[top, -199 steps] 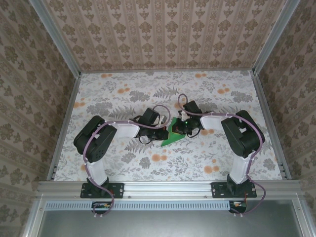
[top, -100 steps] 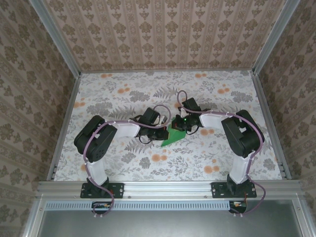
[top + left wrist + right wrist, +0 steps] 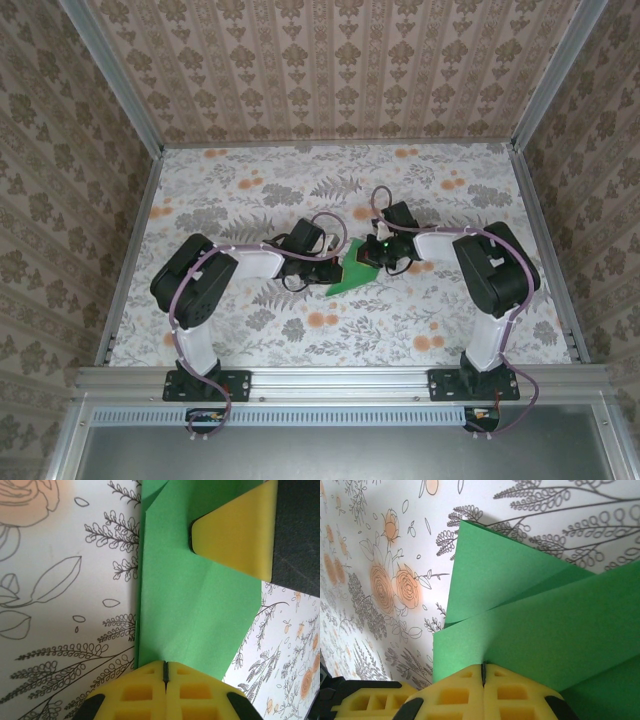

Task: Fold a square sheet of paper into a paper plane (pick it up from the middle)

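Note:
The square sheet of paper (image 3: 350,273), bright green and folded into a pointed wedge with overlapping flaps, lies mid-table between both arms. My left gripper (image 3: 333,269) is shut, its yellow tips (image 3: 165,664) resting on the paper's (image 3: 195,605) near edge beside a long crease. My right gripper (image 3: 373,258) is shut too, its tips (image 3: 483,666) pressed against a folded flap of the paper (image 3: 545,615). One yellow fingertip (image 3: 235,535) of the right gripper touches the paper's far part in the left wrist view. Neither pair of fingers visibly pinches the paper.
The table (image 3: 250,190) wears a floral cover. Wallpapered walls (image 3: 330,70) and aluminium rails (image 3: 130,250) enclose it on three sides. Both arm bases (image 3: 205,385) sit on the front rail.
My right gripper has shifted slightly to the right over the paper, and the paper's upper flap looks flatter. The left arm has stayed put.

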Motion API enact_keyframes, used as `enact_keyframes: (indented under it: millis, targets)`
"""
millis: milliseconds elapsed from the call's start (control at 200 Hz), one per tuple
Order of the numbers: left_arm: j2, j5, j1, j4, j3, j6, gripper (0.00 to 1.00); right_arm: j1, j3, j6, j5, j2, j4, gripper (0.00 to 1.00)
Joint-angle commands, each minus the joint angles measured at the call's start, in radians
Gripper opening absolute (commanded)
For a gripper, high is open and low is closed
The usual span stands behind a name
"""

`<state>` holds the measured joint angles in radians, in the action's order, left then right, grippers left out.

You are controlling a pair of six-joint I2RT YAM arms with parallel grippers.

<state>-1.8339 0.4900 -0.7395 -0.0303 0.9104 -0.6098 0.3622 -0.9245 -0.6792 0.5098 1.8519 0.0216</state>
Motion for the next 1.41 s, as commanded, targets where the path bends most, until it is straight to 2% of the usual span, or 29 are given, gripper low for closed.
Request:
enact_keyframes:
  millis: [0,250,415,625,740,860,1190,1400]
  targets:
    - [-0.028,-0.015,-0.007,0.061,-0.031,-0.008,0.0,-0.05,0.034,0.026,-0.065,-0.003,0.018,0.02]
    - [-0.039,-0.007,-0.008,0.057,-0.033,-0.008,0.0,-0.103,-0.012,0.061,-0.065,-0.008,0.039,0.03]
    - [-0.045,-0.002,-0.01,0.059,-0.026,-0.004,0.0,-0.097,-0.015,0.07,-0.034,-0.057,0.021,0.03]
    - [-0.051,-0.004,-0.014,0.075,-0.011,0.001,0.0,0.008,0.049,0.084,-0.052,-0.169,-0.018,0.03]
    - [-0.054,-0.007,-0.014,0.084,-0.005,0.001,0.0,0.082,0.043,0.077,-0.075,-0.143,-0.016,0.03]
    - [-0.054,-0.011,-0.013,0.099,-0.002,0.004,0.0,0.113,0.04,0.061,-0.073,-0.094,-0.03,0.03]
    - [-0.06,-0.021,-0.014,0.134,0.004,-0.002,0.0,0.107,0.06,0.102,-0.07,-0.012,-0.028,0.02]
    - [-0.07,-0.021,-0.014,0.202,0.008,0.004,0.0,-0.006,0.089,0.132,-0.069,-0.022,-0.038,0.01]
